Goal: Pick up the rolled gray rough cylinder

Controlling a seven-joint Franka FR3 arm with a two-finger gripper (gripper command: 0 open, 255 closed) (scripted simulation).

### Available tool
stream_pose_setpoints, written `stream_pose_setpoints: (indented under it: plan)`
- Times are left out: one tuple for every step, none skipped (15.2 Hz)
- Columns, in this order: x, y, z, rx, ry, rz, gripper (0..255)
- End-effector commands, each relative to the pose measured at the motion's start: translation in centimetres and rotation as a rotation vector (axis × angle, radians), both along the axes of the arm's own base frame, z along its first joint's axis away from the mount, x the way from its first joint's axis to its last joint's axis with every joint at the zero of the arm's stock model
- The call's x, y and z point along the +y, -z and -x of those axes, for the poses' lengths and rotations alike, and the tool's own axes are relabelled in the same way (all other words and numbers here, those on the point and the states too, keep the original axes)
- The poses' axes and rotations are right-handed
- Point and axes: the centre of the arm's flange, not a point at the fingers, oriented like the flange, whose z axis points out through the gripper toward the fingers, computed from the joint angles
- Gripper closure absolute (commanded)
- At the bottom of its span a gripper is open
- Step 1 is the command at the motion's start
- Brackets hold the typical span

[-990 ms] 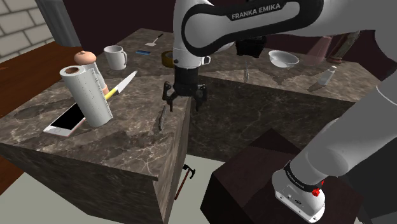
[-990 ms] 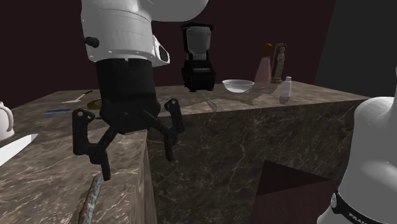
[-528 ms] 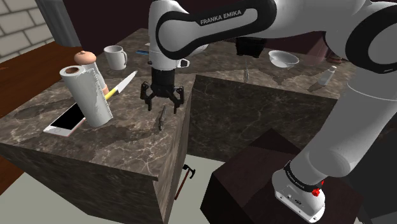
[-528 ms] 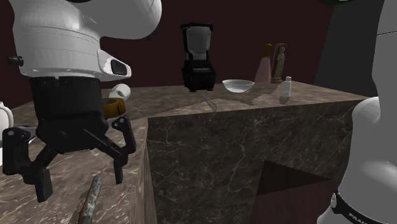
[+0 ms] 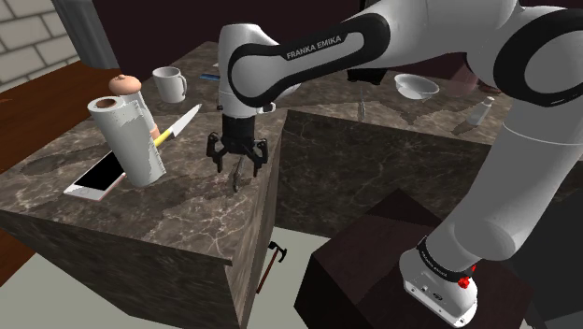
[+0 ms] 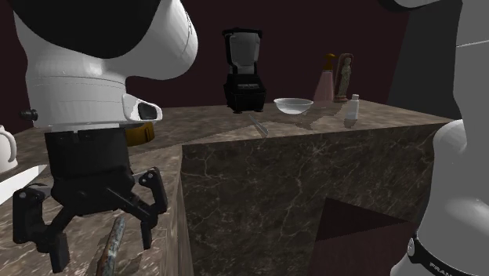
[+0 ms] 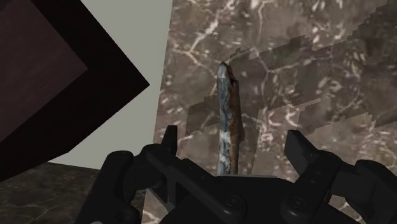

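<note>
Wears white shells (image 5: 523,112) over black joints (image 5: 441,263); carries white FRANKA EMIKA lettering (image 5: 314,48) on one; ends in an all-black two-finger tool (image 5: 237,163).

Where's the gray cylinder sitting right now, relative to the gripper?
In the shoulder view, the slim gray, rust-flecked cylinder lies flat on the marble counter near its right-hand edge. It is directly beneath the open gripper, and the fingers are not touching it.

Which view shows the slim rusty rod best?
The wrist view: the rod lies nearly whole between the fingers of the open gripper. The shoulder view shows it small beneath the gripper; the second exterior view catches one end.
</note>
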Motion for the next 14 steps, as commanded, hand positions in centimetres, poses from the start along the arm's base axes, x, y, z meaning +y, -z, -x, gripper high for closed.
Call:
stream_pose_setpoints:
  plan:
    - [0.0,0.2,0.0,0.000,0.000,0.000,255]
    - [0.0,0.2,0.0,0.000,0.000,0.000,255]
    - [0.0,0.2,0.0,0.000,0.000,0.000,255]
    - [0.0,0.3,-0.1,0.000,0.000,0.000,255]
    - [0.0,0.2,-0.1,0.000,0.000,0.000,255]
    - [-0.1,0.2,-0.1,0.000,0.000,0.000,255]
    - [0.0,0.3,-0.2,0.000,0.000,0.000,255]
    - [-0.1,0.3,-0.1,0.000,0.000,0.000,255]
    - [0.0,0.3,-0.1,0.000,0.000,0.000,255]
    - [0.0,0.1,0.0,0.000,0.000,0.000,255]
    - [0.0,-0.4,0.0,0.000,0.000,0.000,255]
    - [0.0,-0.9,0.0,0.000,0.000,0.000,255]
    - [0.0,-1.4,0.0,0.000,0.000,0.000,255]
    - [0.0,-2.0,0.0,0.000,0.000,0.000,255]
